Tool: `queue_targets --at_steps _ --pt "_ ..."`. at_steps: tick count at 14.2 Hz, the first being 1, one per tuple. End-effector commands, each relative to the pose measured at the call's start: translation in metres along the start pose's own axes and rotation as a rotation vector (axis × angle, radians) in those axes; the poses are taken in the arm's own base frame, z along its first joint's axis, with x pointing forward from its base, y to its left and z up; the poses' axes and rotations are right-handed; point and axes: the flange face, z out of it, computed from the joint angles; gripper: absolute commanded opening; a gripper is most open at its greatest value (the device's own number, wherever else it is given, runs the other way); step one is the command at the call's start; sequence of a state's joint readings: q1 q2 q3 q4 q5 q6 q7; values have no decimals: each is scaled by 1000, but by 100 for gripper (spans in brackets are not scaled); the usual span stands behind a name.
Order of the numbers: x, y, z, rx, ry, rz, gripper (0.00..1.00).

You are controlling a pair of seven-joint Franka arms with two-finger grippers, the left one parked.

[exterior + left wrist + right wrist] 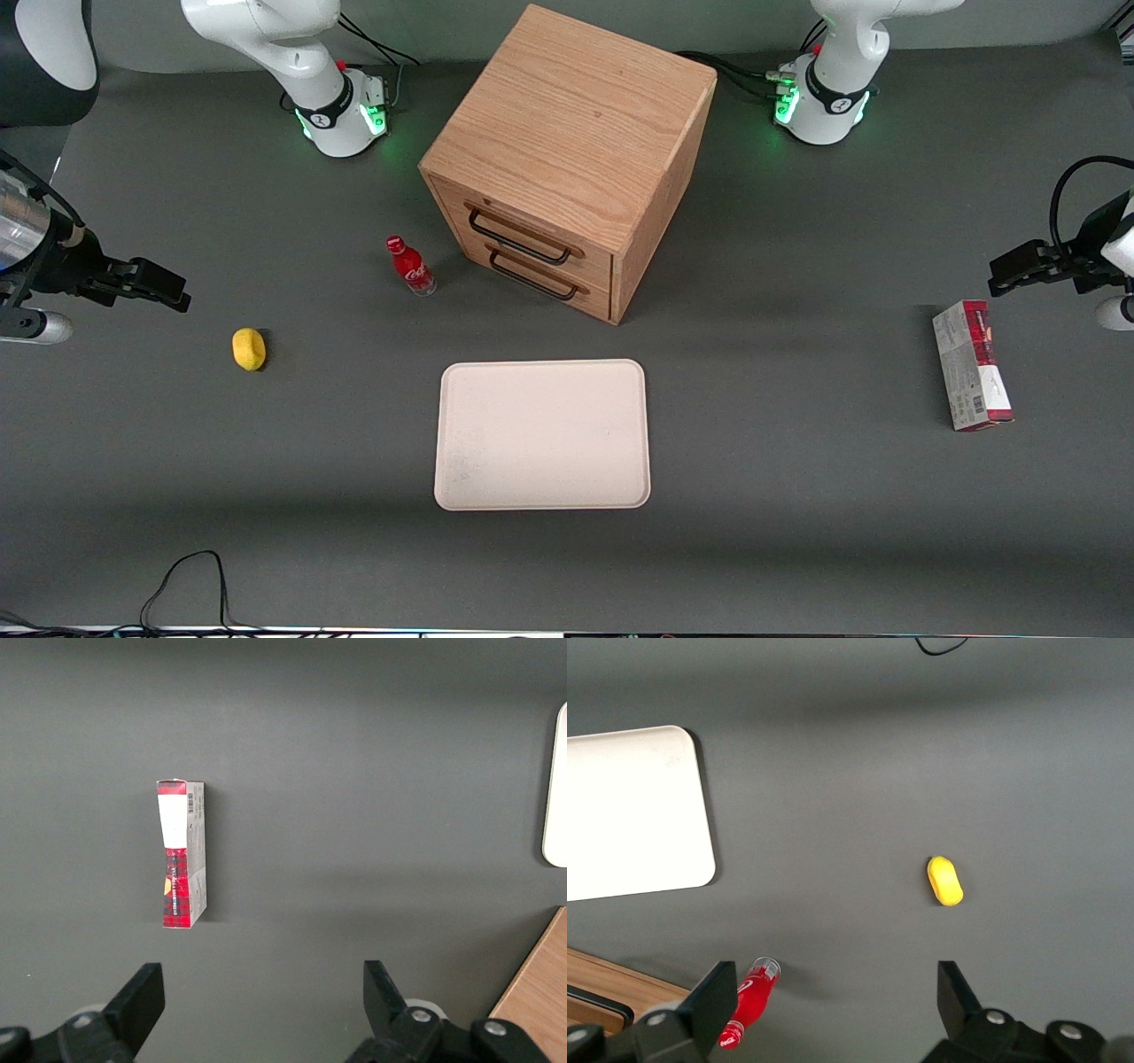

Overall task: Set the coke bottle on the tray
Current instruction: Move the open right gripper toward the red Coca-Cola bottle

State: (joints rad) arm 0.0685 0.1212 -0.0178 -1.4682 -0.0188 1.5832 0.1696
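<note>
Beside the drawer cabinet (567, 159), coke bottle (410, 266) stands upright on surface (797, 496), farther from camera than tray (542, 434); lemon (249, 349) nearby; hand (168, 288) released, well apart

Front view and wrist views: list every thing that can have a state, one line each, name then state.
Coke bottle: upright on the table, cap on, not held.
Tray: flat on the table, nothing on it.
Cabinet: both drawers shut.
Lemon: lying loose on the table.
Carton: standing on its long narrow side, toward the parked arm's end.
Gripper: open, holding nothing, above the table near the lemon.
</note>
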Motion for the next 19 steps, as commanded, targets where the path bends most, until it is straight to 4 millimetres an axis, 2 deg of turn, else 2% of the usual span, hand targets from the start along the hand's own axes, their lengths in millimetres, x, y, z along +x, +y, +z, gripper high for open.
queue_targets --at_steps 1,5,7,9,11,15,17,19 --pt "2 0 -5 -6 -11 -4 100" --pt "-7 -13 1 20 -62 -8 100" --pt "-29 -31 3 66 -120 34 100" --pt "-55 -57 16 63 -142 20 100" --pt "-85 -74 35 52 -126 34 100" --pt "-151 -103 93 65 -69 11 100" --pt "-168 -112 122 55 -52 -11 100" --pt "-178 -119 149 48 -44 -25 100"
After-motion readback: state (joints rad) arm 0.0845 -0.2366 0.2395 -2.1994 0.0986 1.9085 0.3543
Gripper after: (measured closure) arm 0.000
